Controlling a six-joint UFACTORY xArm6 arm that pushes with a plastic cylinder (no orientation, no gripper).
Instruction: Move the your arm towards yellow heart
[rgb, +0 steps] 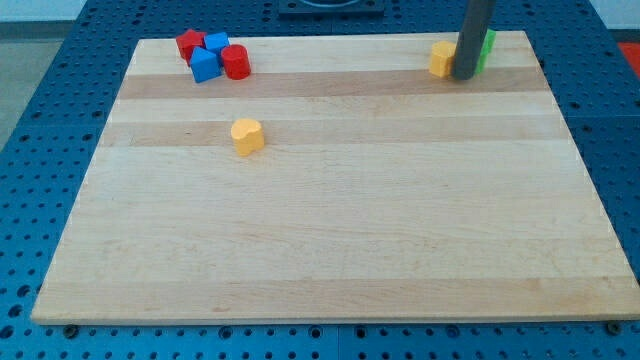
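The yellow heart block (247, 135) lies alone on the wooden board (330, 230), left of centre in the upper half. My tip (464, 76) rests near the view's top right, far to the right of the heart. The dark rod stands between a yellow block (441, 59) on its left and a green block (487, 49) on its right, partly hiding both.
A cluster at the view's top left holds a red block (188, 43), two blue blocks (216, 44) (204, 65) and a red cylinder (236, 62). The board lies on a blue perforated table (60, 150).
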